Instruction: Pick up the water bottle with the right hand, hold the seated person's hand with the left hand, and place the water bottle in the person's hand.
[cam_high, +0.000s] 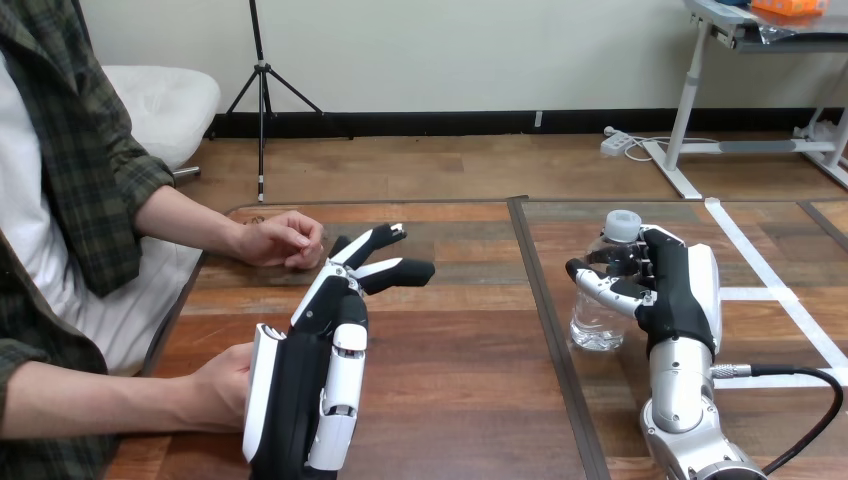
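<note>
So, your right hand (680, 290) was curled round the water bottle (597, 325), apparently not lifted yet; your left hand (300, 400) was spread, the person's nearer hand (225, 385) beside it, unheld.

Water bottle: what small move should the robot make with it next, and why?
Probably lift it straight up. The right robot hand has its fingers and thumb curled round the water bottle, which stands upright on the table, so the grasp looks set. The left robot hand, open, lies beside the person's lower hand.
</note>
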